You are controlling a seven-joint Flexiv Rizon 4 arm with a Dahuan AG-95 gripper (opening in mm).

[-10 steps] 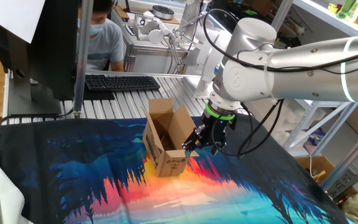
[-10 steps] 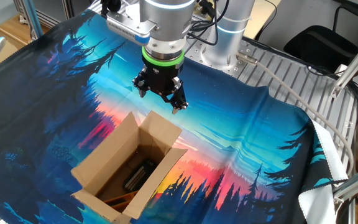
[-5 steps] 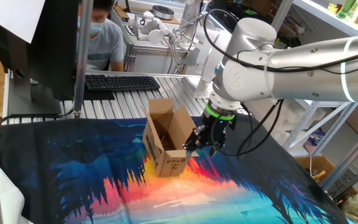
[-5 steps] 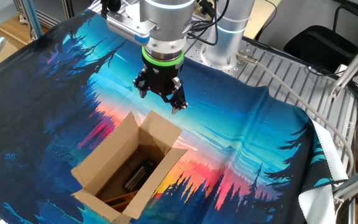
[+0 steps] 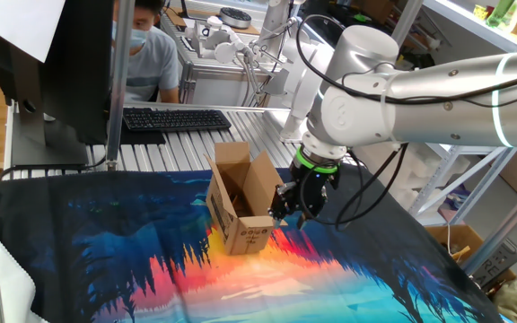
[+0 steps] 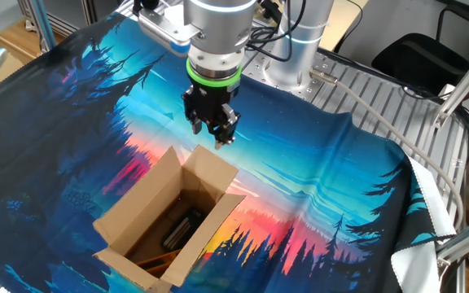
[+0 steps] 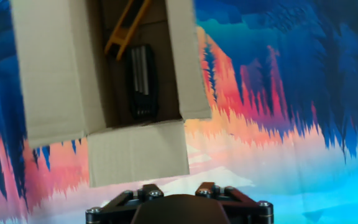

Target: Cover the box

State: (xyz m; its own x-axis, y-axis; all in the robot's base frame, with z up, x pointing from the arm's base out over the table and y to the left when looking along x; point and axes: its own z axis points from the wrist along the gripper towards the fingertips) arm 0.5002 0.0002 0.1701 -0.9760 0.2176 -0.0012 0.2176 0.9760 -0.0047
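- Box [image 6: 169,216]: small brown corrugated carton, all four top flaps standing or splayed out, so uncovered. Sits on the cloth near mid-table; black print visible on one side wall in one fixed view.
- Cloth [image 6: 316,187]: printed forest-sunset scene in blue, orange and red; spread over the table, box resting on it.
- Arm [image 5: 420,85]: white, with a green ring at the wrist; hand points down at the cloth.
- Gripper [image 6: 216,130]: just beside the box's nearest flap, not touching it. Fingers partly drawn together, nothing between them.
- Box contents, hand view: dark object [image 7: 142,81] and yellow-orange item [image 7: 126,28] lying on the bottom.
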